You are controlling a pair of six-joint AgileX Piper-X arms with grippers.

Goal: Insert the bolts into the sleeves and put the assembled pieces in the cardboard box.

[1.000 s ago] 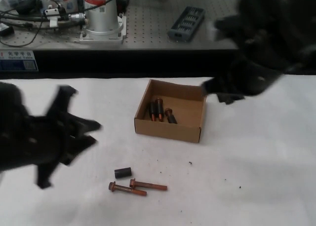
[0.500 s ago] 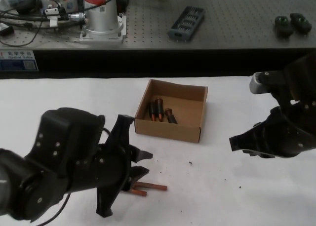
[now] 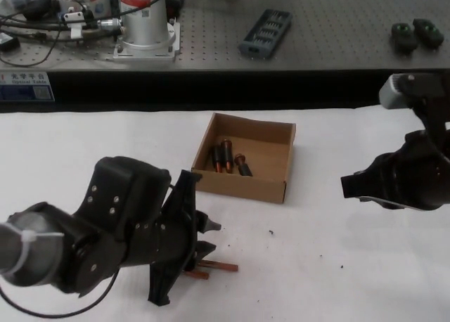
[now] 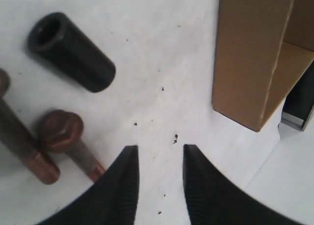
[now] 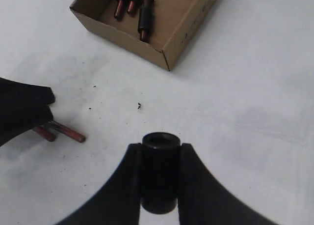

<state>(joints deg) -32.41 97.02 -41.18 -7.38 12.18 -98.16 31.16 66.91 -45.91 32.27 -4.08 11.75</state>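
I read left gripper [image 4: 160, 154] empty, fingers narrowly parted, in front of box [image 4: 250, 63], beside two bolts [image 4: 64, 134]; right gripper [image 5: 161, 149] clamps sleeve [image 5: 159, 185], right of box. Bolts seemingly touch. Risk: left grabs both, or knocks one rolling.

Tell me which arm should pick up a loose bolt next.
Left. The left gripper is open and empty, right beside the two loose bolts. The right gripper is shut on a black sleeve, farther off, past the cardboard box.
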